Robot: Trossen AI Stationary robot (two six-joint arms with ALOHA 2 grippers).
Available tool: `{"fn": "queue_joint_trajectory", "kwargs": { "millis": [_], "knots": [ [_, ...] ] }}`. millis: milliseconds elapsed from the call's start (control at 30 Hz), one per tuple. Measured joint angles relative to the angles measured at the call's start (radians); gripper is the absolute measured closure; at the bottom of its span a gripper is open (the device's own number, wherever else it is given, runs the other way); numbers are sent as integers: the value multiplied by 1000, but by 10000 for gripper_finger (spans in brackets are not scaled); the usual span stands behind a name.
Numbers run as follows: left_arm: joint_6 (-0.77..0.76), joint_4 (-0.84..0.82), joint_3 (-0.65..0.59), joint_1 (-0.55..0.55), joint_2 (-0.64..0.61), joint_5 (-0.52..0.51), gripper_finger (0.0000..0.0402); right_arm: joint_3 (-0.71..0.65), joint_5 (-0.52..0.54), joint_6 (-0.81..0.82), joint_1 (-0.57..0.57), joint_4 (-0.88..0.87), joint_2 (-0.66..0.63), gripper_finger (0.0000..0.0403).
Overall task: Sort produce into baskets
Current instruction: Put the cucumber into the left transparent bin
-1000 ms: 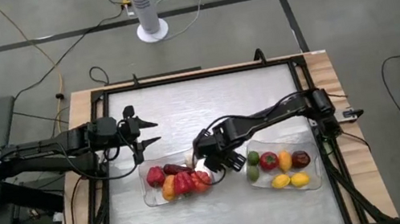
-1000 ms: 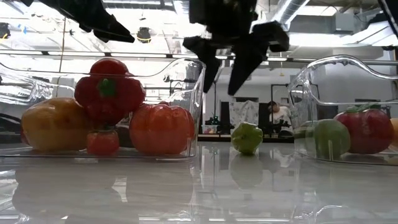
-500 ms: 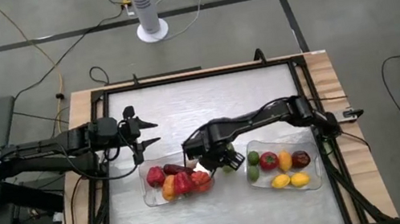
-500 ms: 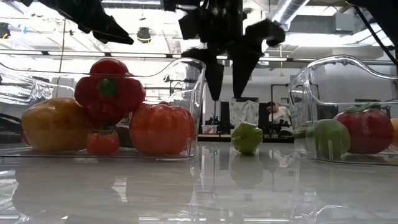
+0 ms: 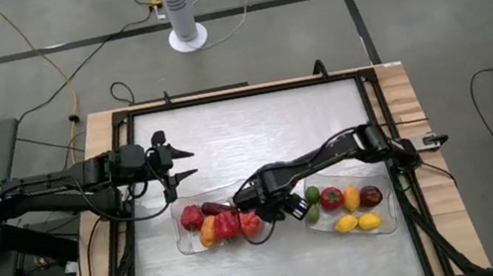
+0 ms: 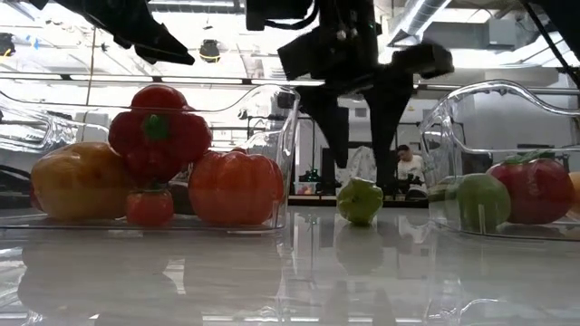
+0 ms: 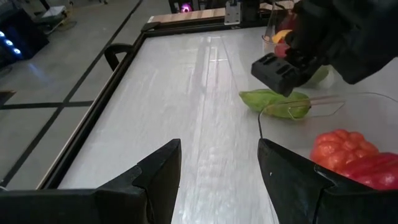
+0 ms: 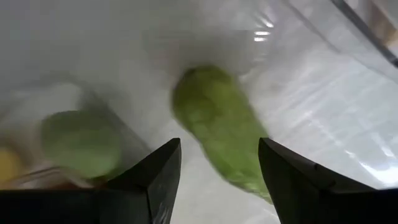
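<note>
A long green cucumber-like piece (image 8: pixel 224 143) lies flat on the tabletop (image 5: pixel 256 131) in the gap between the two clear baskets. In the left wrist view (image 7: pixel 277 101) its long axis runs roughly along the gap, one tapered end toward the near rim of the left basket (image 5: pixel 183 239); seen end-on from table height it shows as a small green lump (image 6: pixel 361 199).

The right gripper (image 5: pixel 283 207) hangs right over that piece, between the baskets. Its jaws stand apart, one dark finger (image 6: pixel 331 127) to each side of the piece and above it — not touching it in the low view. In the right wrist view the piece lies ahead of the two fingers, slanting across the space between them, so the jaws straddle it but grasp nothing.

The left basket holds a red pepper (image 6: pixel 156 127), an orange-yellow piece (image 6: pixel 77 181) and a ribbed orange-red piece (image 6: pixel 236 186), packed close together. The right basket (image 5: pixel 391 219) holds a green round fruit (image 6: pixel 482 201), a red one (image 6: pixel 536 188) and yellow pieces (image 5: pixel 356 222).

The left gripper (image 5: pixel 183 164) waits above bare tabletop just behind the left basket, jaws released and empty — its fingers (image 7: pixel 155 180) frame only the shiny surface.

A person (image 6: pixel 408 165) sits far back in the room.
</note>
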Motion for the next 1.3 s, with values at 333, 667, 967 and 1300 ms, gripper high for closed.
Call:
{"fn": "queue_joint_trajectory", "kwargs": {
  "millis": [333, 667, 967, 1300],
  "knots": [
    [-1, 3, 0, 0, 0, 0, 201, -89, 161, -87, 18, 63, -2, 160],
    [0, -4, 0, 0, 0, 0, 201, -154, 152, -172, 10, 161, -6, 173],
    [0, -8, 0, 0, 0, 0, 201, -155, 145, -196, 4, 171, -6, 253],
    [12, -13, 0, 0, 0, 0, 201, -160, 202, -185, 13, 150, -33, 255]
  ]
}}
